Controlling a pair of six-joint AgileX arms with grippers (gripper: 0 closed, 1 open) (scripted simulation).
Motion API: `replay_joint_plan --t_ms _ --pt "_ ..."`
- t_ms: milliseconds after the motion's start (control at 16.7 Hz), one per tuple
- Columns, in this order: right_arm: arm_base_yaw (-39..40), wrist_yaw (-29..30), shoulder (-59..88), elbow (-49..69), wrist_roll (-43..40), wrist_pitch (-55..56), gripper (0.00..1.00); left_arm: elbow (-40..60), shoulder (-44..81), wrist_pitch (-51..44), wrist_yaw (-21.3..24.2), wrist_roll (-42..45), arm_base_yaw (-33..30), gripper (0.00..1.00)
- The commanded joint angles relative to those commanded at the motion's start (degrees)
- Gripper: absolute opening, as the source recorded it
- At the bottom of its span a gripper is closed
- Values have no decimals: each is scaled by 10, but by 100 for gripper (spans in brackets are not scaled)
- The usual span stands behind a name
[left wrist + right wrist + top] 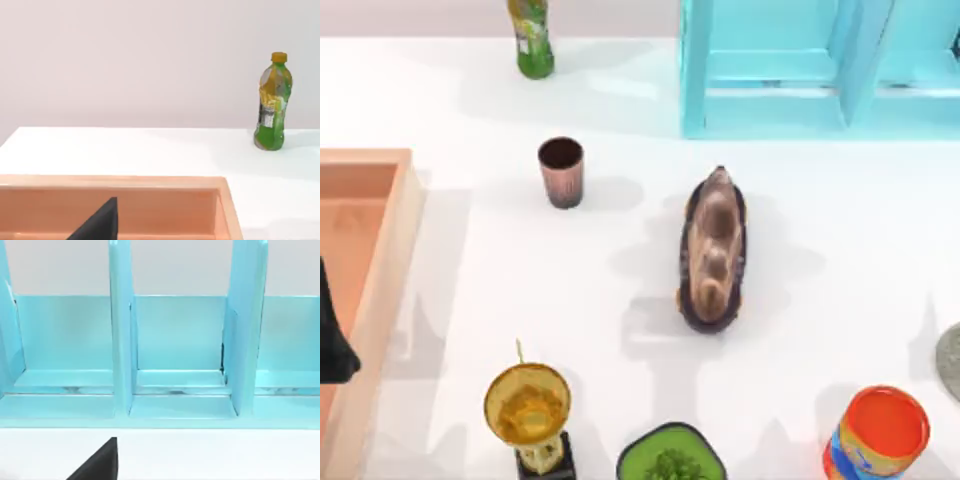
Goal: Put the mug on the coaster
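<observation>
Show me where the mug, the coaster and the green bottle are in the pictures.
mug [561, 172], top view, on its ribbed side wall.
coaster [951, 362], top view, on the grey part at the table's right edge.
green bottle [272, 112], left wrist view, on its label.

Left arm is sitting parked at the table's left edge, just a dark bit poking in. Can't tell abt fingers.

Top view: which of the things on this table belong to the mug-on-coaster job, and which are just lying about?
For the job:
- small coppery pink-brown ribbed mug, upright, toward the back left
- flat round grey coaster, at the right edge

Lying about:
- green plastic bottle
- turquoise shelf rack
- brown hedgehog-like figure
- gold trophy cup
- dark bowl with green filling
- orange-topped can
- orange wooden tray
</observation>
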State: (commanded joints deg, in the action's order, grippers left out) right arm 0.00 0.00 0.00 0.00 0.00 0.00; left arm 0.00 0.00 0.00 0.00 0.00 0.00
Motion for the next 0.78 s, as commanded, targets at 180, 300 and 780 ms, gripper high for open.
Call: replay_joint_plan --t_ms 180,300,780 --pt "1 -1 5 5 -2 -2 100 0 0 0 0 0 0 100" --pt "6 -7 31 31 -11 -14 100 0 0 0 0 0 0 100" --pt "61 -74 330 333 -117 -148 100 0 0 0 0 0 0 100"
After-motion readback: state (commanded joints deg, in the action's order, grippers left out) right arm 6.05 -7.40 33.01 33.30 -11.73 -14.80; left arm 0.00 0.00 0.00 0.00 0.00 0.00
